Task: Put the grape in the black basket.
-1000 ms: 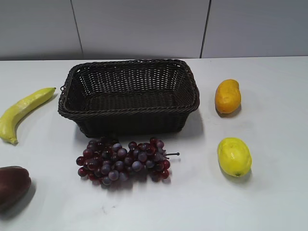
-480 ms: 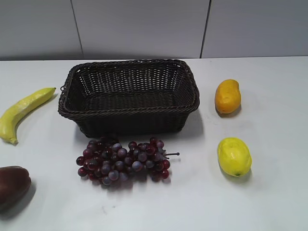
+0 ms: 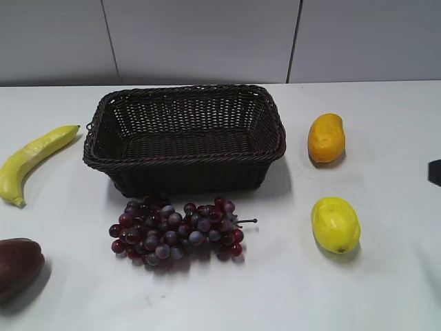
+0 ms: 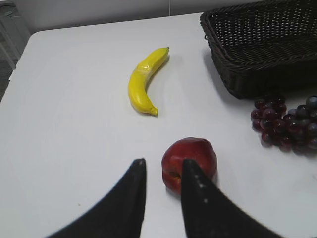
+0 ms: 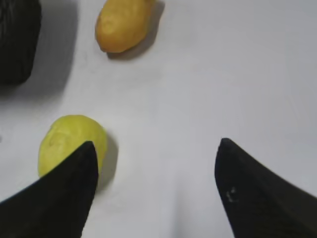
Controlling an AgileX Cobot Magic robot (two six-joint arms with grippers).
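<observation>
The grape point(image 3: 176, 231) is a bunch of dark red and purple grapes lying on the white table just in front of the black basket point(image 3: 186, 172), stem pointing right. The basket is empty. In the left wrist view the bunch point(image 4: 287, 124) is at the right edge, below the basket's corner point(image 4: 257, 74). My left gripper point(image 4: 162, 164) hovers high over the table, well left of the grapes, its jaws a little apart and empty. My right gripper point(image 5: 156, 148) is wide open and empty over bare table, right of the yellow fruit. One dark edge of it point(image 3: 435, 172) shows in the exterior view.
A banana point(image 3: 34, 162) lies left of the basket. A dark maroon fruit point(image 3: 17, 265) sits at the front left, just ahead of my left gripper's right finger point(image 4: 190, 161). An orange fruit point(image 3: 325, 138) and a yellow fruit point(image 3: 335, 224) lie right of the basket.
A dark part of my right gripper has come into the exterior view at the right edge. The fruits and the basket have not moved.
</observation>
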